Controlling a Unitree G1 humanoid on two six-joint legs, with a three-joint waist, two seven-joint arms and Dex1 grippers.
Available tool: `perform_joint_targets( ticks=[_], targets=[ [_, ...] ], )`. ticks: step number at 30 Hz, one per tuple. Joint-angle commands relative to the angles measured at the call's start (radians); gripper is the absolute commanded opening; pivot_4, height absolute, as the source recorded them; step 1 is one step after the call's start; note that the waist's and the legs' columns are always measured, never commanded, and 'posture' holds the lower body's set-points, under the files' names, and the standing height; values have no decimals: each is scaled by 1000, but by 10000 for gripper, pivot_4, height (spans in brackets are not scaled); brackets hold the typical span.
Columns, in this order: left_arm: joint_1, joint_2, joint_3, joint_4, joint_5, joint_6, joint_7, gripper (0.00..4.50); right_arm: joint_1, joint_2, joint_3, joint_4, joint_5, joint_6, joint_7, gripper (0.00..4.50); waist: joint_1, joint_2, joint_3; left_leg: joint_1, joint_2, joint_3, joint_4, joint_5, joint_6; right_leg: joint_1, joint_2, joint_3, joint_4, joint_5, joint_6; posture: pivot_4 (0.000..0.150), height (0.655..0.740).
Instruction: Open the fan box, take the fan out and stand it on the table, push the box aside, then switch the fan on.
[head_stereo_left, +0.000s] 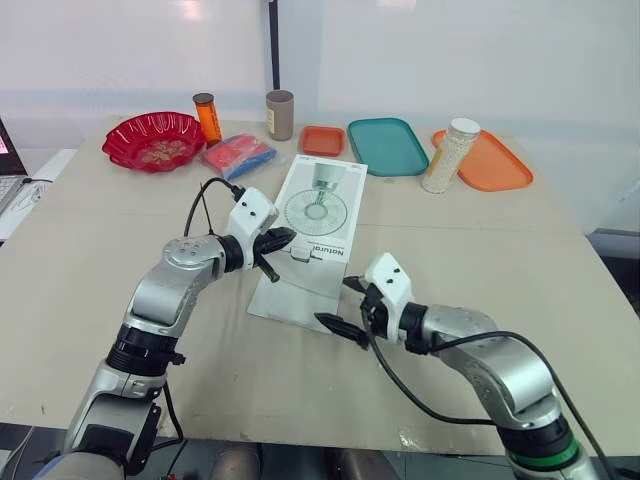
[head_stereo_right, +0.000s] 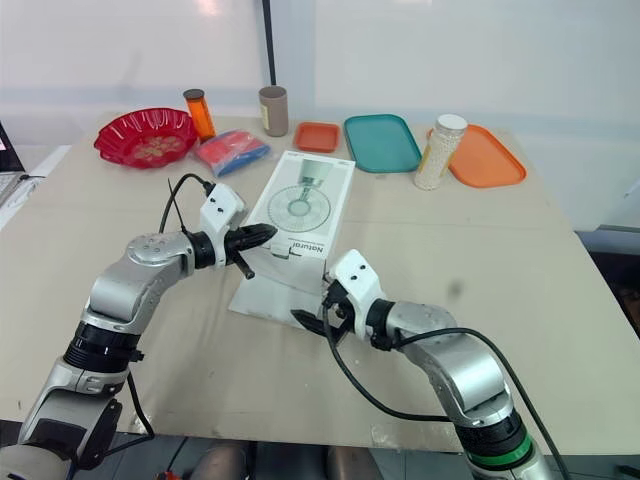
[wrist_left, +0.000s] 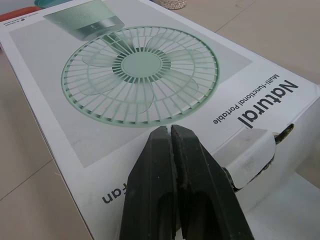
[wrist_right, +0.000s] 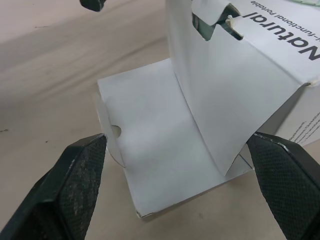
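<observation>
Box lies flat, printed fan picture up, on the table. Its near end is open. The big end flap is folded out from that end and lies flat on the tabletop, pointing toward you. A smaller inner flap hangs down across the opening, and a little tuck tab sticks out at the box's near edge.

Your left gripper is at the box's near left corner, just over the top edge. Its fingers are pressed together, nothing visible between them. Can't tell whether the tips touch the cardboard.

Your right gripper is at the box's open end, on the right side of the big flap. Its fingers are spread wide and empty, one low by the flap's outer edge, the other nearer the box.

Rest of the table, all beyond the box's far end:
- Far left of the box: red bowl, orange bottle, blue and red packet, brown cup.
- Straight behind the box: small orange tray, just beside it a teal tray.
- Far right of the box: jar of white grains, by the edge of a big orange tray.
</observation>
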Motion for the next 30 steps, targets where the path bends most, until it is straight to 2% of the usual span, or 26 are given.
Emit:
perform_joint_targets(
  ticks=[1,6,11,15,22,30],
  targets=[
    [-5,1,-7,22,1,27,-5,1594,-10,-5,-21,-55,25,-17,7,45000,0,0,0,0,0,0,0,0,0,0,0,0,0,0,0,1500,7400],
    [-7,0,-5,21,1,26,-1,1594,-9,-2,-18,-54,30,-29,5,45000,0,0,0,0,0,0,0,0,0,0,0,0,0,0,0,1500,7400],
    [-53,3,57,-16,-46,61,7,1594,-9,-10,-24,-48,28,-36,5,45000,0,0,0,0,0,0,0,0,0,0,0,0,0,0,0,1500,7400],
    [-152,72,147,-19,-77,96,8,1594,1,-20,-31,-57,32,-46,10,45000,0,-2,1,-3,0,-1,0,0,0,-2,0,-1,0,0,0,1500,7400],
    [-74,145,215,-53,-84,97,30,1594,-9,-27,-71,-94,79,-40,17,45000,-1,-1,2,-3,0,0,0,0,0,-2,0,-1,0,0,0,1500,7400],
    [-7,153,217,-89,-87,102,59,1594,-38,-31,-130,-143,180,-3,23,45000,0,-2,2,-3,0,-1,0,0,0,-2,0,-2,0,0,0,1500,7400]
  ],
)
